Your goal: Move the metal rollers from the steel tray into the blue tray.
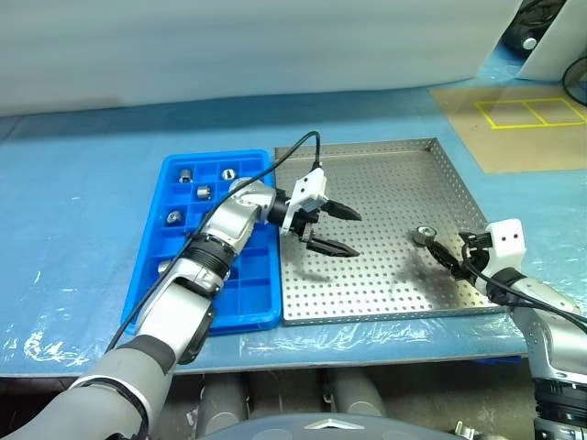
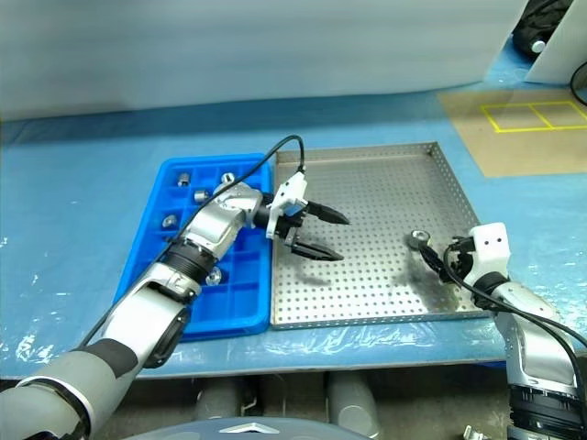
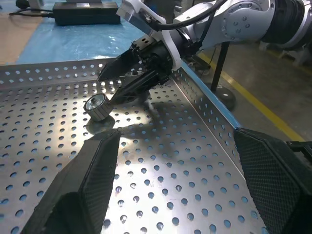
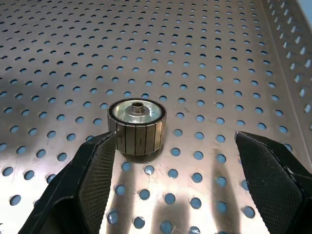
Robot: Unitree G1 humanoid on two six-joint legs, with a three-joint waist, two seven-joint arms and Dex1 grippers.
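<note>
Roller (image 4: 137,126) near steel tray (image 1: 456,188) rim

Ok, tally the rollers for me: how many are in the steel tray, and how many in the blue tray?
Metal rollers in steel tray: 1
Metal rollers in blue tray: 6 visible; left arm hides some compartments
Total: 7 visible

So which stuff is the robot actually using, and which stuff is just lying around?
For the job:
- last metal roller on the steel tray
- rollers already in the blue tray
- right claw, open next to the last roller
- left claw, open over the steel tray

Just lying about:
- blue table cover
- brown board with yellow squares
</note>
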